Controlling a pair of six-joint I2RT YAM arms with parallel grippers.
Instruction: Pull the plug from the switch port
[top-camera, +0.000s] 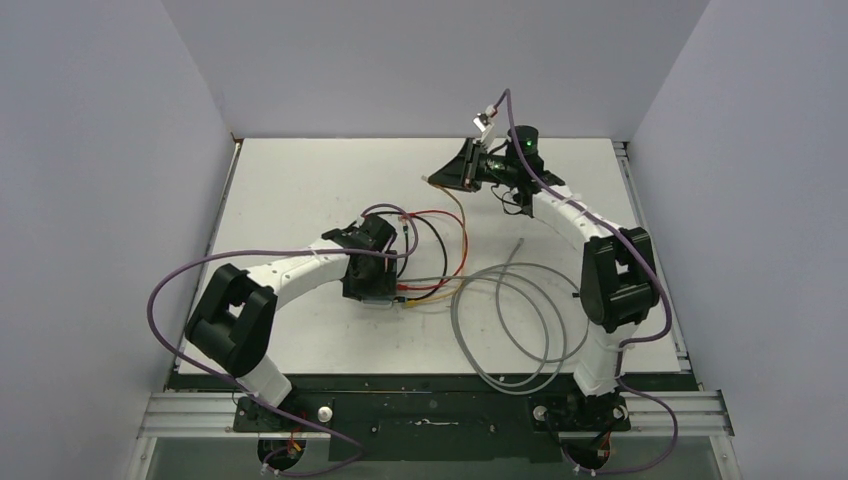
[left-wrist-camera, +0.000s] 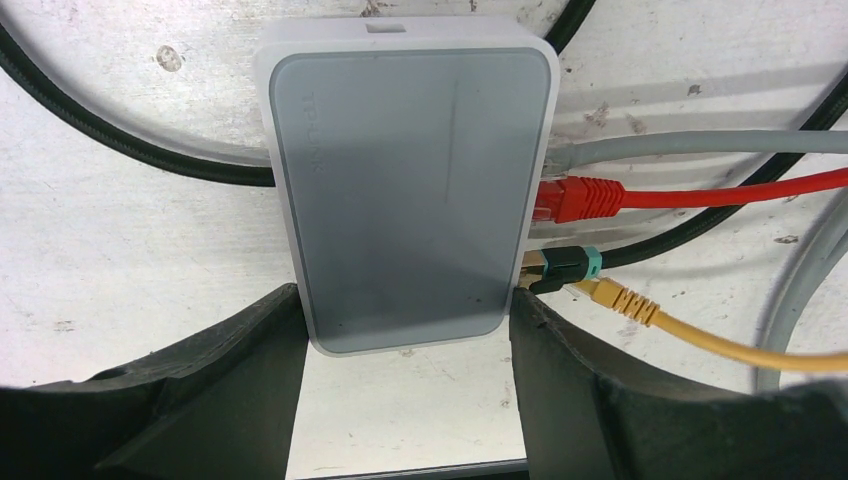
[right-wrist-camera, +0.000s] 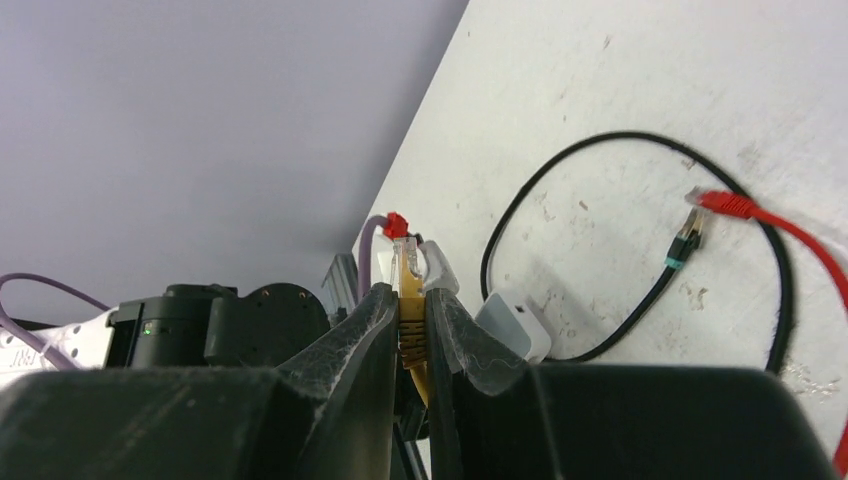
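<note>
The pale grey-blue switch (left-wrist-camera: 410, 185) lies flat on the white table. My left gripper (left-wrist-camera: 405, 298) is shut on its near end, one finger on each side. Along its right edge sit a grey plug (left-wrist-camera: 570, 155), a red plug (left-wrist-camera: 585, 198) and a black plug with a teal band (left-wrist-camera: 565, 265). A yellow boot (left-wrist-camera: 620, 298) lies just in front of the black one; I cannot tell whether it is in a socket. My right gripper (right-wrist-camera: 408, 295) is raised at the back of the table (top-camera: 435, 180), shut on a yellow plug (right-wrist-camera: 410, 320) far from the switch.
The yellow cable (top-camera: 462, 235) trails from the right gripper back towards the left gripper (top-camera: 370, 285). Grey cable loops (top-camera: 510, 320) lie in front of the right arm. Free red (right-wrist-camera: 720, 203) and black (right-wrist-camera: 685, 240) cable ends rest on the table. Walls enclose three sides.
</note>
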